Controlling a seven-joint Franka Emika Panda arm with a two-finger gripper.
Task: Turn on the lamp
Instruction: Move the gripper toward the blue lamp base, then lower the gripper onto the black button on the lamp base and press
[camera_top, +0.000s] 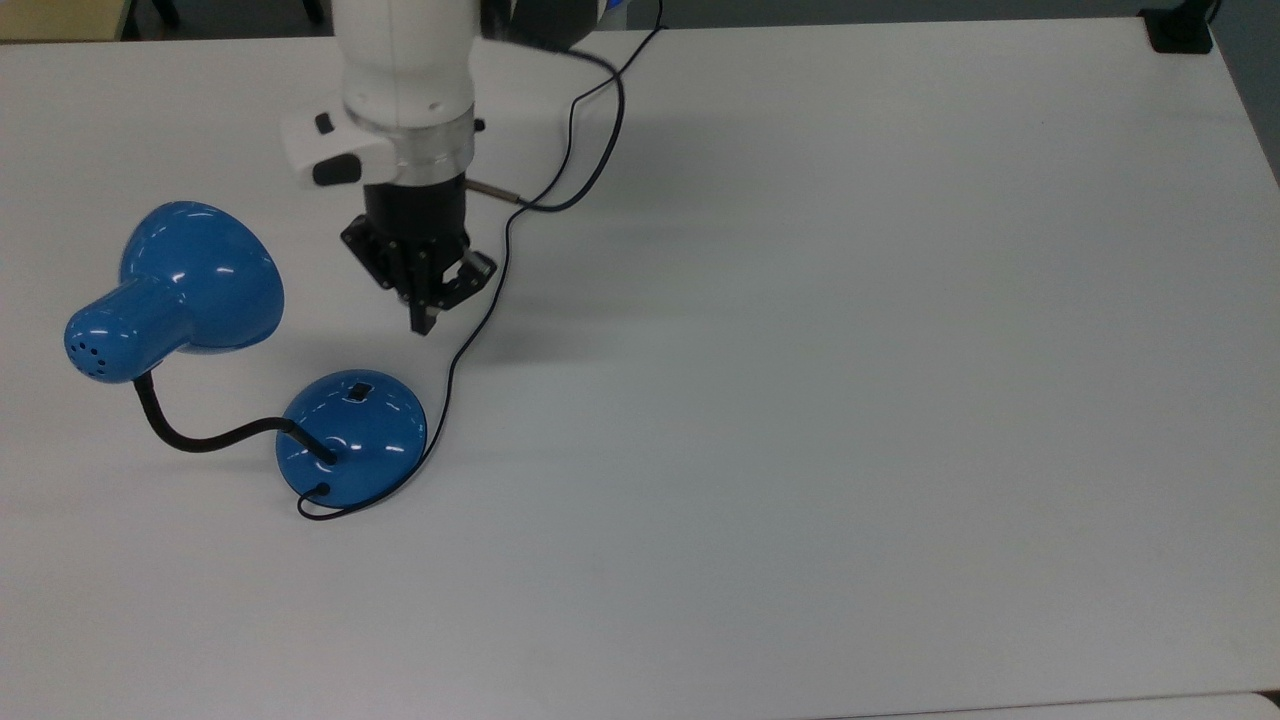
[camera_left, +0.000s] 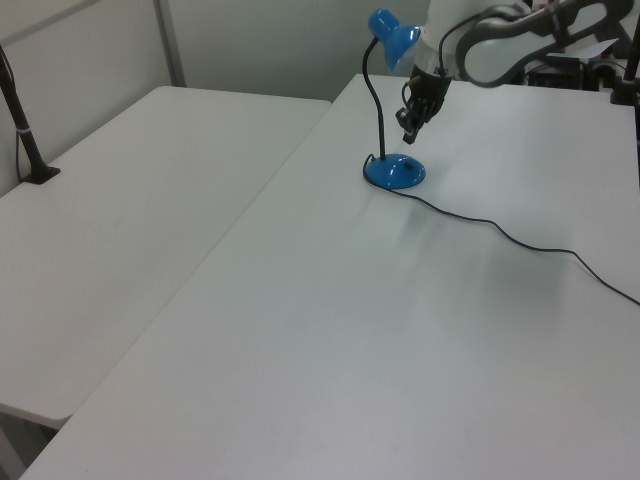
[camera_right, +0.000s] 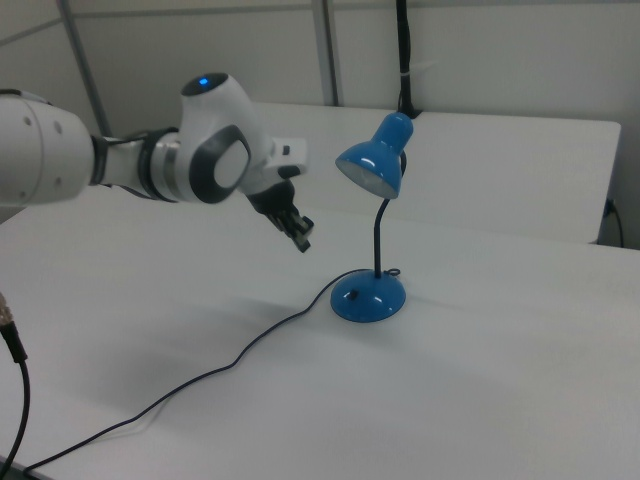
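Top view: the end effector (camera_top: 424, 322), fingers pressed together and empty, hangs up and to the right of the lamp's base. Left view: the cord (camera_left: 520, 241) trails nearby; snagging it could drag the lamp. Right view: an off-centre push might slide the base across the surface (camera_right: 480, 400).

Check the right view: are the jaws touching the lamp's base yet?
No. The gripper hangs in the air up and to the right view's left of the lamp's base, with clear space between them.
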